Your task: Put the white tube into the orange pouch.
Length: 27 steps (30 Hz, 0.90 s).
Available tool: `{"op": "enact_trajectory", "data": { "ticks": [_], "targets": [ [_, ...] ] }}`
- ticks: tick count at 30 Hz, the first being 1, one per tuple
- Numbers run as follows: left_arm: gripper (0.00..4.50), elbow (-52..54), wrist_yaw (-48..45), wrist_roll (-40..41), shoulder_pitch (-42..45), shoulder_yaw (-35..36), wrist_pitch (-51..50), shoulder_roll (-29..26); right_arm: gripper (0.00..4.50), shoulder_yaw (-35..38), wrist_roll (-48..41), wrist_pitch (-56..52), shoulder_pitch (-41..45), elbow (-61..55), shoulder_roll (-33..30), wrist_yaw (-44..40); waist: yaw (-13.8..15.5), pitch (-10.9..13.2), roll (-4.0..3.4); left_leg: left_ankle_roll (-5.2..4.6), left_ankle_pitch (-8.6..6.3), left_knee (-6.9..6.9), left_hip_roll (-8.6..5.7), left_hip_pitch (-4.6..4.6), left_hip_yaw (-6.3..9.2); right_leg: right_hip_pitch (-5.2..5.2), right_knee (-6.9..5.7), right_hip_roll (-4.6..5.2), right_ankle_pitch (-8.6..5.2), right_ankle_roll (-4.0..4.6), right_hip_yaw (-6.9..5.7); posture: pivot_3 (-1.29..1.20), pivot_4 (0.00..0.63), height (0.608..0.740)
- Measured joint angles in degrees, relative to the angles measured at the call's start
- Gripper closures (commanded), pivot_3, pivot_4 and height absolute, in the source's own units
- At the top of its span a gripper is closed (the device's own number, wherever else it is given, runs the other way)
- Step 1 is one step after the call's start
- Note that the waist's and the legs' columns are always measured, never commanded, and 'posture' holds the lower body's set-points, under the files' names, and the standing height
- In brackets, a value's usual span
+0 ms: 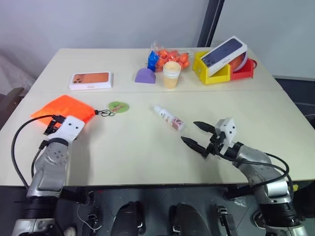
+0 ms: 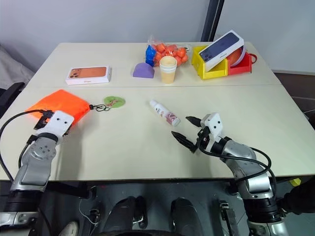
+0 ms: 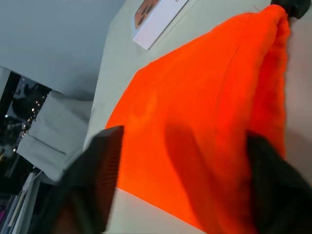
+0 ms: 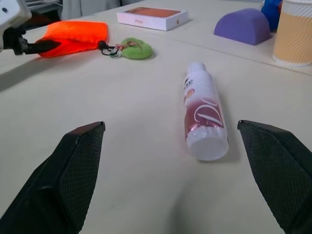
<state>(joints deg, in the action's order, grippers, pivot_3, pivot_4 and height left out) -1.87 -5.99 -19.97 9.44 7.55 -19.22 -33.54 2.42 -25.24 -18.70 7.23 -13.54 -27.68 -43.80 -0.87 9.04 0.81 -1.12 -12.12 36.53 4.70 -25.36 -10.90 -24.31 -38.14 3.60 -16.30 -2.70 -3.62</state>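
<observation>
I log: white tube (image 1: 167, 118) lying flat mid-table, untouched, just ahead of right gripper (image 1: 198, 134), jaws spread wide. Left gripper (image 1: 53, 125) over near edge of orange pouch (image 1: 64, 108); fabric between the fingers, but grip can't tell.
</observation>
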Motion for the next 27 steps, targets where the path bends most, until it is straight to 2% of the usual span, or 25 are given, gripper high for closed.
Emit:
{"op": "enact_trajectory", "data": {
  "ticks": [3, 4, 13, 19, 27],
  "targets": [
    [4.4, -1.3, 0.1, 0.1, 0.3, 0.0, 0.6, 0.0, 0.0, -0.3, -0.8, -1.0, 0.0, -0.6, 0.0, -0.3, 0.0, 0.0, 0.01, 0.0, 0.0, 0.02, 0.01, 0.0, 0.0, 0.0, -0.01, 0.0, 0.0, 0.0, 0.0, 0.0, 0.15, 0.74],
    [4.47, -1.4, 0.3, 0.1, 0.5, 0.2, 0.9, -0.1, 0.0, -0.6, -0.9, -1.3, 0.0, -0.9, 0.0, -0.5, 0.0, 0.0, 0.0, 0.0, 0.0, 0.02, 0.01, 0.0, 0.0, 0.0, -0.01, 0.0, 0.0, 0.0, 0.0, 0.0, 0.15, 0.74],
    [4.47, -1.7, -0.2, 0.8, 0.6, 0.2, 1.8, -0.4, 0.0, -1.5, -1.0, -2.2, 0.0, -2.1, 0.0, -0.7, 0.0, 0.0, 0.02, -0.01, 0.0, 0.05, 0.01, 0.0, 0.01, 0.01, -0.03, 0.0, 0.0, 0.0, -0.01, 0.0, 0.15, 0.74],
    [4.47, 3.6, -3.4, 3.1, 0.3, -0.3, 2.3, 1.5, 0.0, -1.5, -1.0, -2.2, 0.0, -2.1, 0.0, -0.9, 0.1, 0.0, 0.03, -0.01, 0.0, 0.09, 0.01, -0.01, 0.01, 0.03, -0.05, 0.0, 0.0, 0.0, -0.01, 0.0, 0.15, 0.74],
    [4.47, 13.7, -10.4, 4.5, 0.7, -10.3, -1.0, 8.8, 0.0, -1.6, -0.9, -2.0, 0.2, -2.0, 0.4, -1.4, 0.2, 0.0, 0.03, -0.07, -0.05, 0.41, 0.03, -0.04, 0.02, 0.13, -0.11, -0.03, 0.0, 0.0, -0.02, 0.0, 0.15, 0.74]
  ]
}}
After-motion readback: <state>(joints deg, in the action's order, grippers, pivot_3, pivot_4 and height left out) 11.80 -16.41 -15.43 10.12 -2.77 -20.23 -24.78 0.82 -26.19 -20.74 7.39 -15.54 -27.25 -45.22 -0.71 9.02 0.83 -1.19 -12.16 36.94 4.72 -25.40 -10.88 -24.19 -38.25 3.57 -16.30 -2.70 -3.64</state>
